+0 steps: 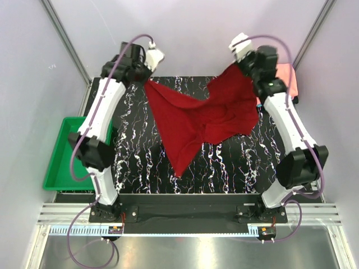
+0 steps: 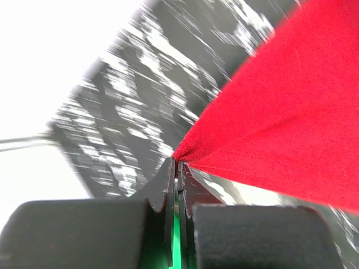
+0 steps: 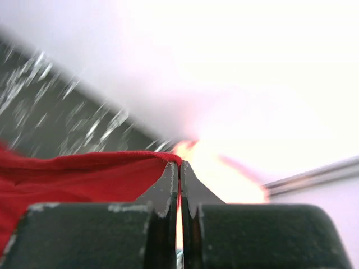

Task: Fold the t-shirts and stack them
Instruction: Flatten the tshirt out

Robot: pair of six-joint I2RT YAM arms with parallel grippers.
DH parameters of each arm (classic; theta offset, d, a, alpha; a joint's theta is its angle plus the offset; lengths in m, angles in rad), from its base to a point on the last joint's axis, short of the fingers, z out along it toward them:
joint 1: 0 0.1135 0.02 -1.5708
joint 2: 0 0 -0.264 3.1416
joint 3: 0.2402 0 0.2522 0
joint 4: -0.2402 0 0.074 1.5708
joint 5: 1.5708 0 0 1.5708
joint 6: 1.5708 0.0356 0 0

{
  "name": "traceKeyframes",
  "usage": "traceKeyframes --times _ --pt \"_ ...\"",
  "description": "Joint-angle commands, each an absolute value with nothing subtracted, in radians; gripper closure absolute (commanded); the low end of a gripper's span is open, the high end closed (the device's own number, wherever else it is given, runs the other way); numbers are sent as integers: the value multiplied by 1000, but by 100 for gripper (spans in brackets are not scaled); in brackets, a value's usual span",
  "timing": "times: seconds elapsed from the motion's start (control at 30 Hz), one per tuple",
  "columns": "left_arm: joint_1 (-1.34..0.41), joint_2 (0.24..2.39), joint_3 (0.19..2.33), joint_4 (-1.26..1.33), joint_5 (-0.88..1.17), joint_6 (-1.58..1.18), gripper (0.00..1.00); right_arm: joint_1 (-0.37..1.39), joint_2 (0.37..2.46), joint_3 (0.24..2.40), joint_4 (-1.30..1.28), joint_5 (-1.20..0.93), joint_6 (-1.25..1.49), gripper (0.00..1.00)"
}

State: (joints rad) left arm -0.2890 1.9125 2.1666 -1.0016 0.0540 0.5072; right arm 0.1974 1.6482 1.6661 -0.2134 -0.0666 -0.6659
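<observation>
A dark red t-shirt [image 1: 205,120] lies crumpled across the black marbled table [image 1: 140,162], stretched between both arms at the far side. My left gripper [image 1: 147,82] is shut on its far left corner; in the left wrist view the red cloth [image 2: 291,112] fans out from my pinched left gripper [image 2: 177,162]. My right gripper [image 1: 240,67] is shut on the shirt's far right edge, and the right wrist view has the red hem [image 3: 84,171] running into the closed right gripper [image 3: 179,163]. A salmon-pink t-shirt [image 1: 287,75] lies behind the right arm.
A green plastic tray [image 1: 59,168] sits at the table's left edge. Metal frame posts [image 1: 67,42] rise at the far corners against pale walls. The arm bases [image 1: 190,213] stand along the near rail.
</observation>
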Motion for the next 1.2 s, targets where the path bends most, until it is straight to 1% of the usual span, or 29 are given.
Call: traceKeyframes --times 0.0,0.1,0.17,0.33,0.57,0.73,0.87,0.9,0.93,1.0,1.07,1.17 --pt "-281 1764 2203 -761 -93 557 100 184 1580 1791 -206 -17 -621 100" --pt "-279 1732 2249 -707 -174 577 100 175 1543 1825 -198 23 -659 100" --pt "-278 1682 2232 -649 -208 594 100 167 1503 1839 -195 51 -672 100" --pt "-278 1542 2169 -537 -204 638 100 167 1387 1881 -238 87 -658 100" --pt "-319 1327 2115 -604 -167 658 100 166 1214 1970 -439 92 -557 100" --pt "-330 1188 2088 -603 -153 692 100 150 1128 2072 -529 35 -575 100" --pt "-330 1141 2176 -629 -118 672 100 144 1123 2235 -627 -23 -525 100" --pt "-330 1135 2204 -641 -101 661 100 127 1141 2332 -653 -41 -512 100" --pt "-330 1128 2247 -655 -89 657 100 121 1146 2373 -687 -46 -500 100" --pt "-330 1124 2279 -650 -78 640 100 106 1150 2436 -680 -51 -477 100" --pt "-330 1138 2327 -649 -83 650 100 91 1155 2454 -646 -51 -474 100" --pt "-328 1157 2318 -637 -104 689 100 89 1180 2467 -598 -41 -511 100"
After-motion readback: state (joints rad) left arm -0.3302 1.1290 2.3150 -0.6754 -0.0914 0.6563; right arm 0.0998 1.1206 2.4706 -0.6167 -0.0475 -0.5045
